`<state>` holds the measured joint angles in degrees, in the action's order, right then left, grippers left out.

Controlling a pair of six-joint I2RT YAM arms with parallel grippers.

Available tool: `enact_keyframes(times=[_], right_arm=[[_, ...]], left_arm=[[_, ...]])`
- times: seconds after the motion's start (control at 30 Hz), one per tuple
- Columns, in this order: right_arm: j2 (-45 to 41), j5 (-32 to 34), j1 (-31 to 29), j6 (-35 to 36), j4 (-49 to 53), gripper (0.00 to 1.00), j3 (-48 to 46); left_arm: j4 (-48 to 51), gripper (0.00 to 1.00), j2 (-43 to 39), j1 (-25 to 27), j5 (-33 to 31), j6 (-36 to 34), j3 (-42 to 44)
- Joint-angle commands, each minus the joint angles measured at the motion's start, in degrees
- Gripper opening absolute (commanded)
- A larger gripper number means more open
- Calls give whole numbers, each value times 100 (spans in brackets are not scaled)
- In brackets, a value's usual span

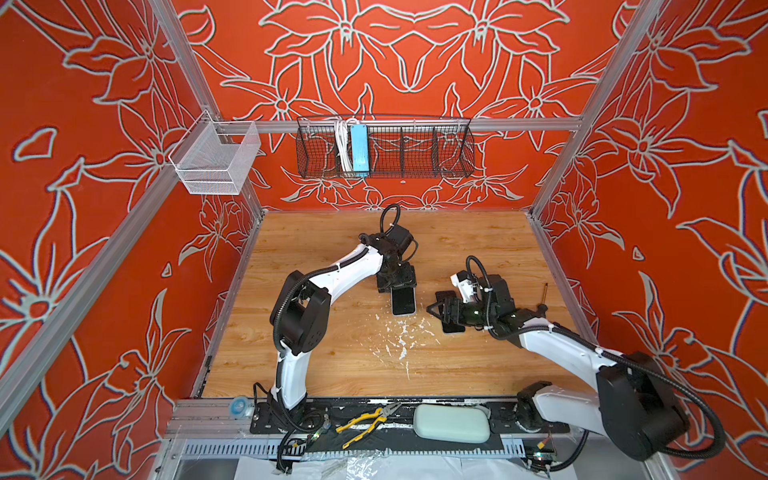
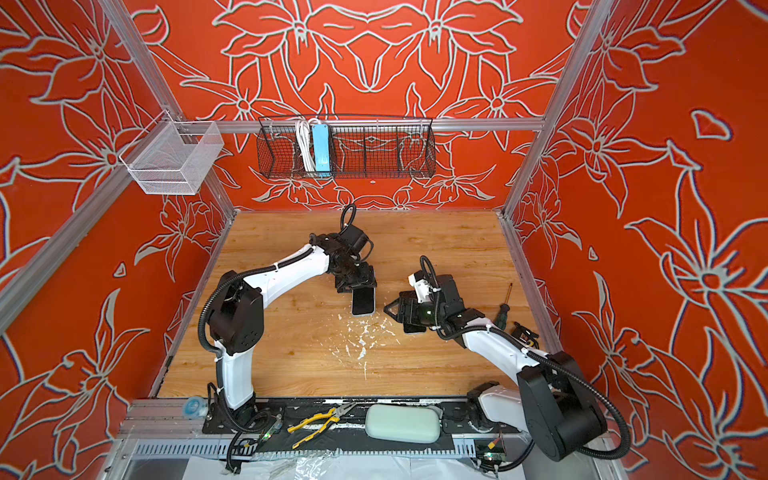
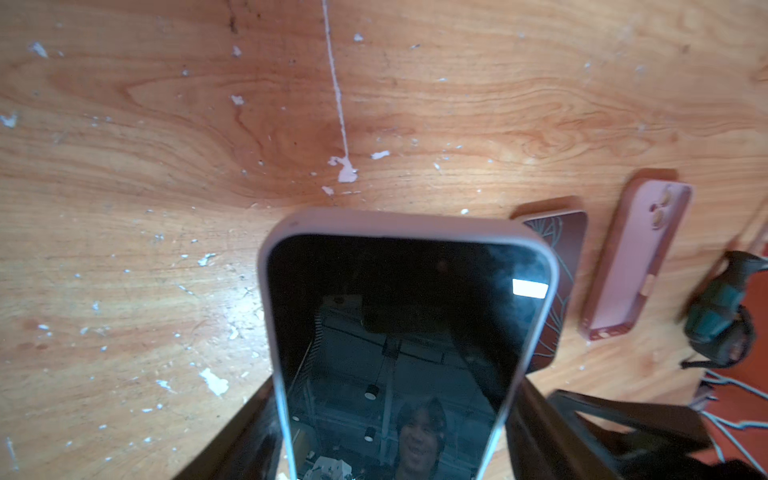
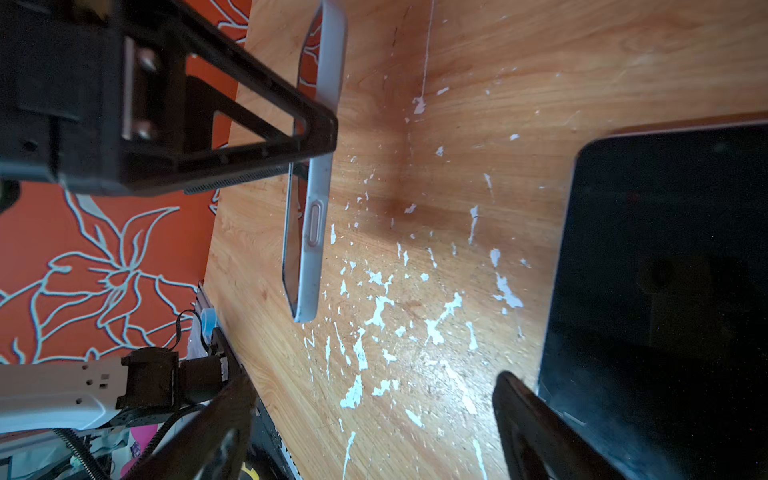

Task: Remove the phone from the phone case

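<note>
The phone (image 3: 399, 316), dark screen up, sits in a pale phone case (image 3: 407, 224). It is lifted off the wood, and my left gripper (image 3: 395, 395) is shut on its long sides. Both top views show it near the table's middle (image 1: 403, 301) (image 2: 363, 301), below the left gripper (image 1: 397, 286). In the right wrist view it appears edge-on (image 4: 316, 199). My right gripper (image 1: 436, 306) (image 4: 374, 415) stands open a short way to its right, nothing between its fingers (image 4: 532, 424). It hovers over a second dark phone (image 1: 455, 329) (image 4: 665, 291) lying flat.
A pink empty case (image 3: 636, 257) lies beyond the flat phone, with a green-handled screwdriver (image 2: 503, 309) near the right edge. White paint flecks (image 1: 401, 336) mark the wood. Pliers (image 1: 368, 419) and a pale pouch (image 1: 452, 423) rest on the front rail. Wire baskets (image 1: 384, 149) hang on the back wall.
</note>
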<state>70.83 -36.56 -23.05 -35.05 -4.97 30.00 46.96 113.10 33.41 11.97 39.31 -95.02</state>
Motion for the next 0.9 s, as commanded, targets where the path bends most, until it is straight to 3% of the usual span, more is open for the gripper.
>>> enact_keyframes(times=[0.0, 0.6, 0.87], right_arm=[[186, -124, -147, -260, -593, 90, 119], [1143, 104, -824, -1101, -2056, 78, 545], [1144, 262, -878, -1273, -2283, 40, 491]], left_arm=[[-116, 36, -352, -23, 227, 173, -181], [-336, 36, -454, -27, 482, 244, -113], [-376, 36, -552, -62, 483, 244, -83]])
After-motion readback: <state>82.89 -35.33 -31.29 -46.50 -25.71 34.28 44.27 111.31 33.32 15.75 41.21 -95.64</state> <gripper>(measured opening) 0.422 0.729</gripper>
